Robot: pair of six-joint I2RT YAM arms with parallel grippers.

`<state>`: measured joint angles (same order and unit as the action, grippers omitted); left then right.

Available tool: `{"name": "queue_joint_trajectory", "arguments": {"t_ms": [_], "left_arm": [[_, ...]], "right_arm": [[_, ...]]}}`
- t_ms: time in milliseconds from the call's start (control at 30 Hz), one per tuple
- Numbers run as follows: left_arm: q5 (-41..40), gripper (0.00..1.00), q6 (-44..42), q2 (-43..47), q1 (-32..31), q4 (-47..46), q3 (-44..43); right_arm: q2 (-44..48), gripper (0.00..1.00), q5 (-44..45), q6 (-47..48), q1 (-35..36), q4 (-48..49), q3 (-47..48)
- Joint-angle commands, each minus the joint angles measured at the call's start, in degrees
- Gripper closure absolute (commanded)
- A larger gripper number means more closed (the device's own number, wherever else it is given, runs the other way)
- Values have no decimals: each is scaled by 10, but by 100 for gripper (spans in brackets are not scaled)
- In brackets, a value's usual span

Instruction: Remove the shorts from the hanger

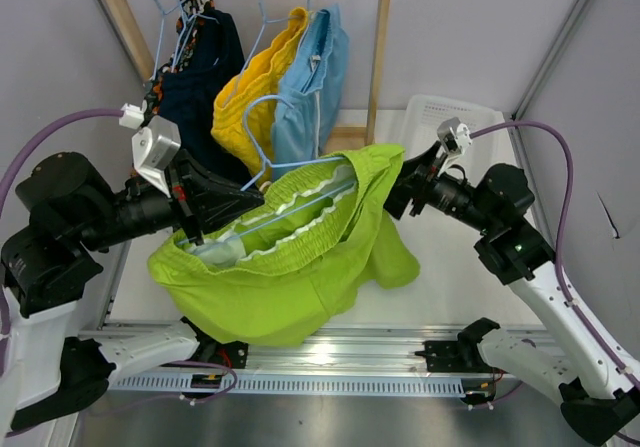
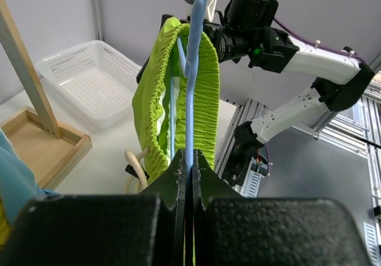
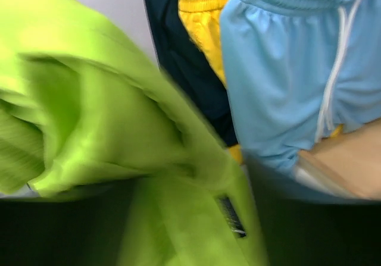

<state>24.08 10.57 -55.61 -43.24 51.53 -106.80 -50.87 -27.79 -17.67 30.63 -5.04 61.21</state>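
The lime green shorts (image 1: 280, 267) (image 2: 152, 105) (image 3: 89, 117) hang by their waistband on a light blue wire hanger (image 1: 262, 117) (image 2: 190, 99), held level between the two arms. My left gripper (image 1: 205, 235) (image 2: 190, 159) is shut on the hanger's wire at its left shoulder, near the neck. My right gripper (image 1: 396, 191) (image 3: 196, 218) is at the right end of the waistband, its dark fingers wide apart with blurred green fabric between them. Light blue (image 1: 312, 77) (image 3: 286, 81), yellow (image 1: 255, 87), dark navy (image 1: 205, 77) and camouflage (image 1: 195, 2) shorts hang on the rack behind.
The wooden rack (image 1: 380, 57) stands at the back, its base tray (image 2: 41, 150) on the table. A white plastic basket (image 1: 440, 122) (image 2: 83, 81) sits at the back right. Grey walls close in both sides.
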Motion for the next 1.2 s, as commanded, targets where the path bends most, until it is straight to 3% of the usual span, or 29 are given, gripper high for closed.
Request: {"name": "queue_joint_trajectory", "arguments": {"t_ms": [0, 33, 67, 100, 233, 333, 467, 600, 700, 1000, 1100, 1167], "left_arm": [[8, 100, 12, 0, -2, -54, 5], [4, 100, 12, 0, -2, -54, 5], [-7, 100, 11, -1, -1, -52, 7], [-12, 100, 10, -2, -1, -50, 6], [-63, 100, 6, -14, -2, 9, -7], [-96, 100, 3, -6, -2, 44, 9], [-118, 100, 7, 31, -1, 67, 32], [-133, 100, 9, 47, -2, 98, 28], [-143, 100, 11, 56, -1, 105, 26], [-163, 100, 14, 62, -2, 54, 30], [-175, 100, 20, 74, -2, -42, 91], [-187, 100, 31, 95, -2, -141, 143]], "right_arm": [[-3, 49, 6, 9, 14, 73, 19], [-3, 69, 0, 4, 14, 81, 15], [-3, 94, -4, 0, 14, 91, 11], [-2, 100, -2, 0, 14, 98, 1], [27, 100, 66, 17, 9, 100, -15], [32, 100, 81, 14, -45, 82, -7], [23, 100, -3, -58, -239, 108, -13], [8, 100, -71, -138, -376, 164, -38], [-4, 100, -92, -183, -425, 193, -57], [32, 100, -96, -196, -402, 191, -106], [68, 100, -82, -154, -315, 159, -111], [102, 100, -43, -111, -197, 117, -110]]}}
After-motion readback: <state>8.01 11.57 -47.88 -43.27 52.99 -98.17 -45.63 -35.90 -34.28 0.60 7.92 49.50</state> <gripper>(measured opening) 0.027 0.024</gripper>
